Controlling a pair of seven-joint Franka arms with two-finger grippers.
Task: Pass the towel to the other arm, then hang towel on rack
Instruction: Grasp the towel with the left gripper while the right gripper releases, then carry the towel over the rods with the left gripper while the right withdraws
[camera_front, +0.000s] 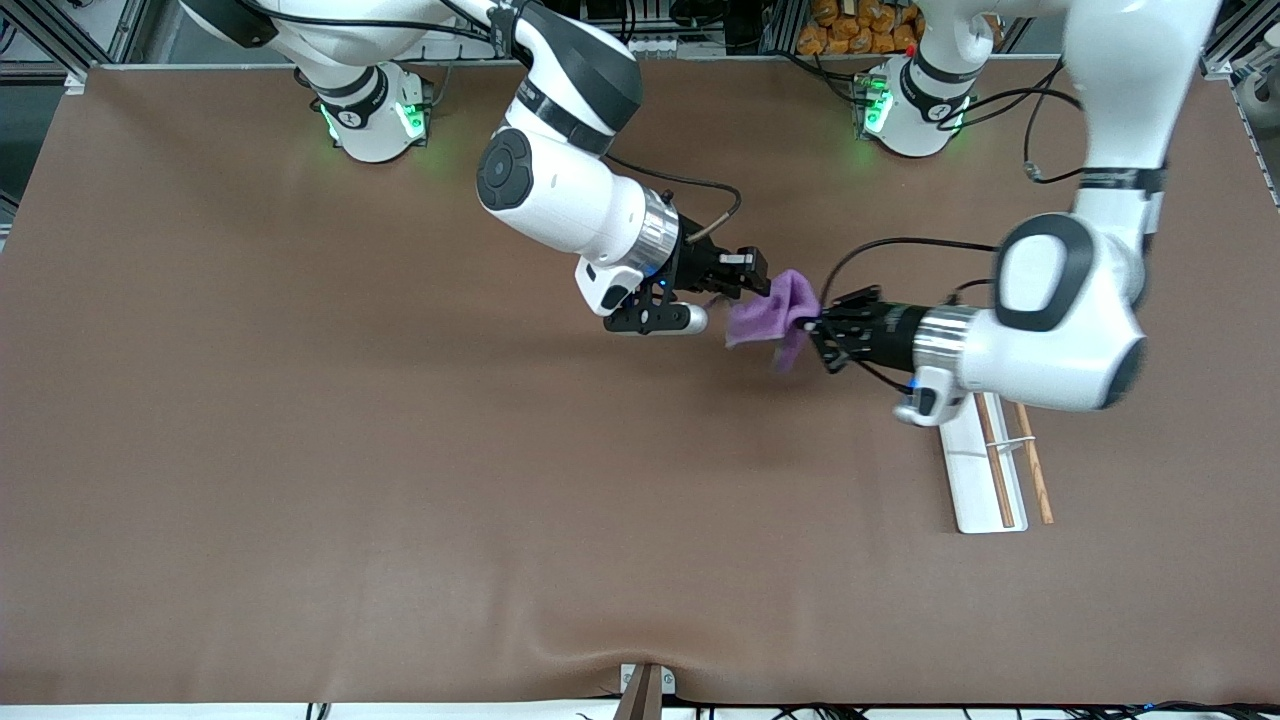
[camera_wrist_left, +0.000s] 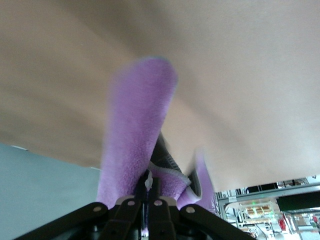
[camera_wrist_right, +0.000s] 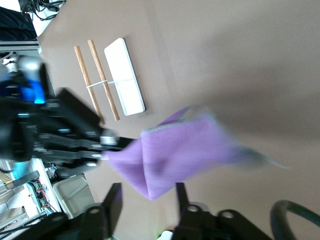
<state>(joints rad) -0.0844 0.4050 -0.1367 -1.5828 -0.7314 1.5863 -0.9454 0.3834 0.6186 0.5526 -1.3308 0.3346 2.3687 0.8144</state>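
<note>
Two grippers over table (camera_front: 300, 450), left fingers (camera_wrist_left: 150, 200) pinching towel (camera_front: 775, 310)

The left arm's wrist lies over the end of the rack (camera_front: 985, 470) nearest the robots' bases, so the front view shows only the rest of the white base and the two rods. In the left wrist view the left pincer (camera_wrist_left: 148, 192) is cut off by the picture's edge; only its fingertips show, pressed together on the towel (camera_wrist_left: 137, 135), whose folds hide the right pincer. In the right wrist view the towel's edge farthest from the rack is smeared by blur, and the right pincer (camera_wrist_right: 146, 197) is cropped at the frame's border. In the front view, the left pincer's fingertips are buried in the purple cloth, so contact there cannot be judged.
</note>
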